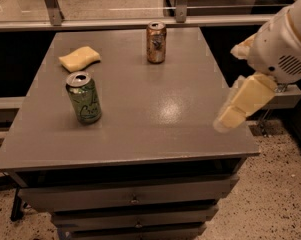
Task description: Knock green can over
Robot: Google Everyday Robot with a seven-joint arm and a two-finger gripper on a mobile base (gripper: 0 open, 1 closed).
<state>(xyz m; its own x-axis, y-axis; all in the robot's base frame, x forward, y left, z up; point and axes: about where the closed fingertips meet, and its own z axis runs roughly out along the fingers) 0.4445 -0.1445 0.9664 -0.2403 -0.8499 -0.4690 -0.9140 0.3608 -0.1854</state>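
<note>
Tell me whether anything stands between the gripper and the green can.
Nothing visible does. The gripper hangs over the table's right edge, the green can stands upright front left, and only bare tabletop lies between them. The brown can and the sponge sit farther back.

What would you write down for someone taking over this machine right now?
End effector: hovering over the table's right front edge, holding nothing, well away from the cans.
Green can: upright, front left of the table, untouched.
Brown can: upright at the back; leave it alone. A yellow sponge lies at the back left.
Done: nothing yet.
Left: reach leftward across the table and tip the green can over.
</note>
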